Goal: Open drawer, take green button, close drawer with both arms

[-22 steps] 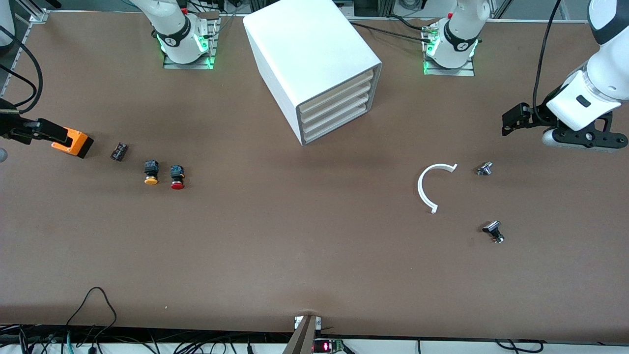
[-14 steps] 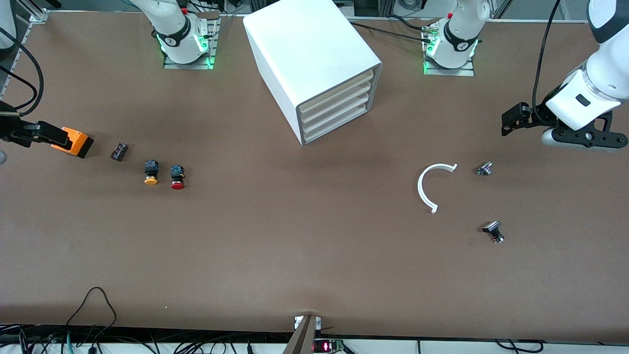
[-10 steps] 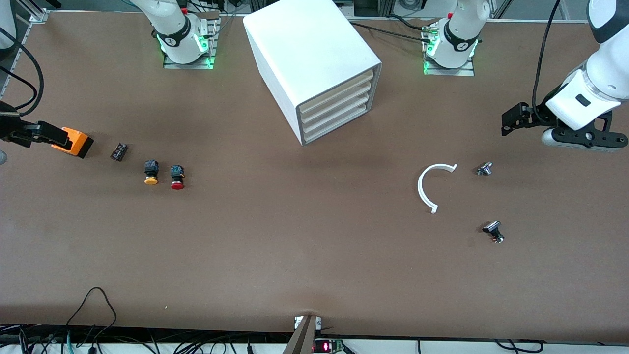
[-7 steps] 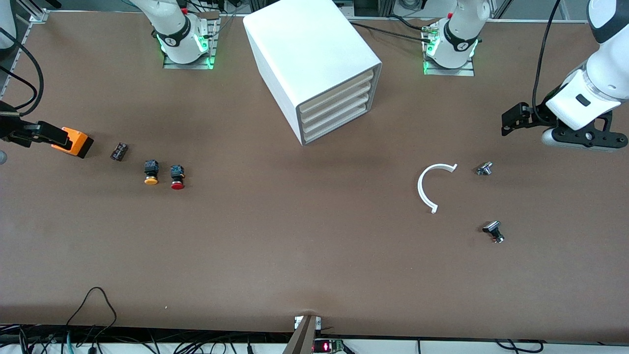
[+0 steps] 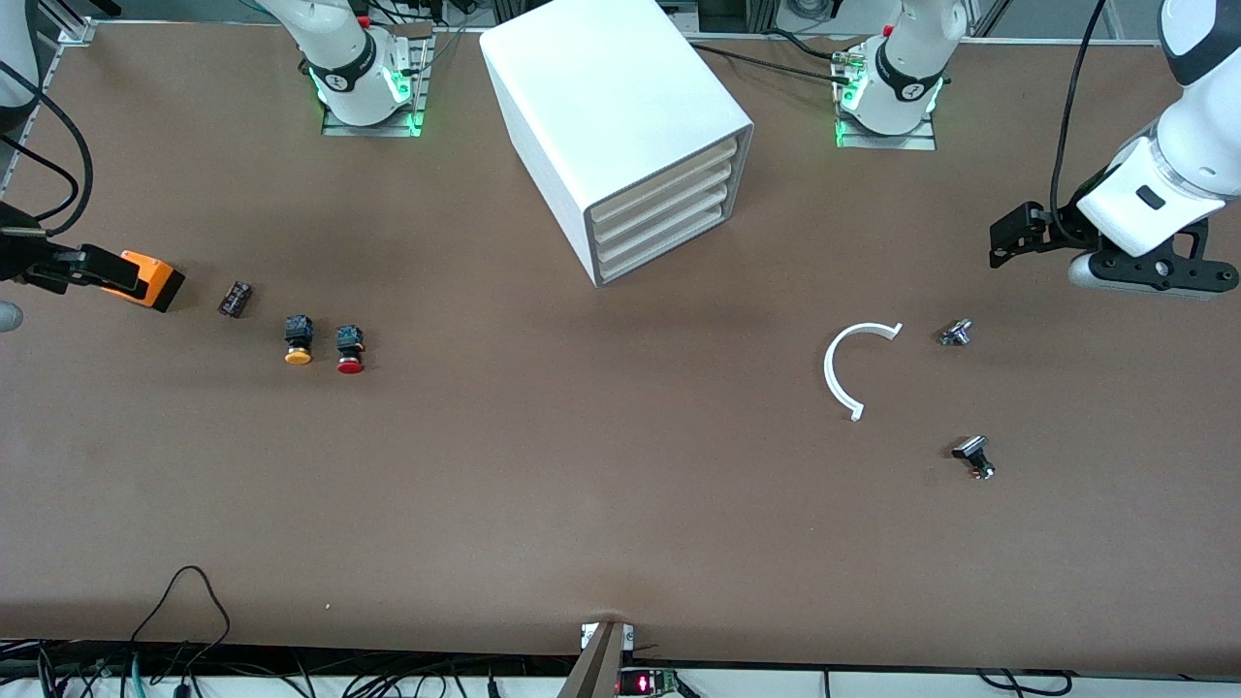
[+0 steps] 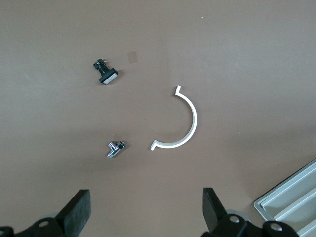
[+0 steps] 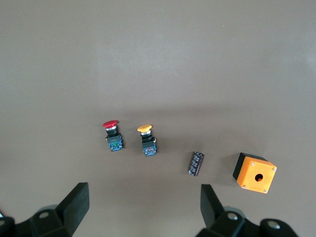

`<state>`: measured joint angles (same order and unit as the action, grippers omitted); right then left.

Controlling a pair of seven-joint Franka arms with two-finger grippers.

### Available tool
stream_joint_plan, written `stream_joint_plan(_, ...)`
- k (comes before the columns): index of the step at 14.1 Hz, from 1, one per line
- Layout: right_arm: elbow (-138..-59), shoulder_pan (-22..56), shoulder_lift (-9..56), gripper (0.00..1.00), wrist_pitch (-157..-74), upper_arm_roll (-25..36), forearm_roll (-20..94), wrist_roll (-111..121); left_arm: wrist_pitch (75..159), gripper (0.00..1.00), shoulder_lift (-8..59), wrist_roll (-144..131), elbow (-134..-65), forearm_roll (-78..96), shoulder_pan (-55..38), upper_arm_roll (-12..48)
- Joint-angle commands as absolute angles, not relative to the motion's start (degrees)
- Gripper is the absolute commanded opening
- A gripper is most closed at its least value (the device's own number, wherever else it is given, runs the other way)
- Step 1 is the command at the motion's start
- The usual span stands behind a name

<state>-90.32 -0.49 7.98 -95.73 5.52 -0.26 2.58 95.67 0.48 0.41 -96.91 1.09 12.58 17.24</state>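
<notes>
Brown table, drawer seemingly shut — left gripper, right gripper both spread apart.

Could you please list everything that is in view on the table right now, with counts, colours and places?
cabinet: one, white, four shut drawers, between the arm bases.
lowest drawer: one, white, shut.
curved strip: one, white, toward the left arm's end.
metal fitting: one, silver, beside the strip.
black-headed part: one, black and silver, nearer the front camera than the fitting.
orange-capped button: one, toward the right arm's end.
red-capped button: one, beside the orange-capped one.
capacitor: one, dark cylinder.
box: one, orange, near the table's edge.
Green button: not in view.
left hand: open, over the table near the fitting.
right hand: open, over the table near the buttons.
</notes>
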Motion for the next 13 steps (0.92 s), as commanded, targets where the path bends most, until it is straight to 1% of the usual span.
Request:
stream_joint_plan(1,-90.3,-0.6,7.8,1.0,-96.2,5.5,0.2,3.3,94.7,1.0,1.1,0.4,-95.2,-0.4,12.3,17.4)
stream_joint_plan(6,-90.3,-0.5,7.8,1.0,-96.2,5.5,0.2,2.8,94.7,1.0,1.1,0.4,-95.2,-0.4,12.3,17.3)
stream_joint_plan(7,-90.3,-0.6,7.8,1.0,-96.2,5.5,0.2,3.2,95.2,1.0,0.2,1.0,-96.5,-0.5,12.5,17.3)
stream_joint_plan(8,-90.4,-0.5,7.7,1.0,-96.0,5.5,0.0,3.3,95.0,1.0,0.3,1.0,-96.1,-0.4,12.6,17.2)
stream_joint_plan(10,-90.4,-0.8,7.9,1.0,-96.2,5.5,0.2,3.3,94.7,1.0,2.0,0.3,-93.1,-0.4,12.1,17.3)
stream_joint_plan(13,-90.4,-0.6,8.6,1.0,-96.7,5.6,0.9,3.1,94.0,1.0,2.2,0.3,-92.5,-0.5,12.0,17.3)
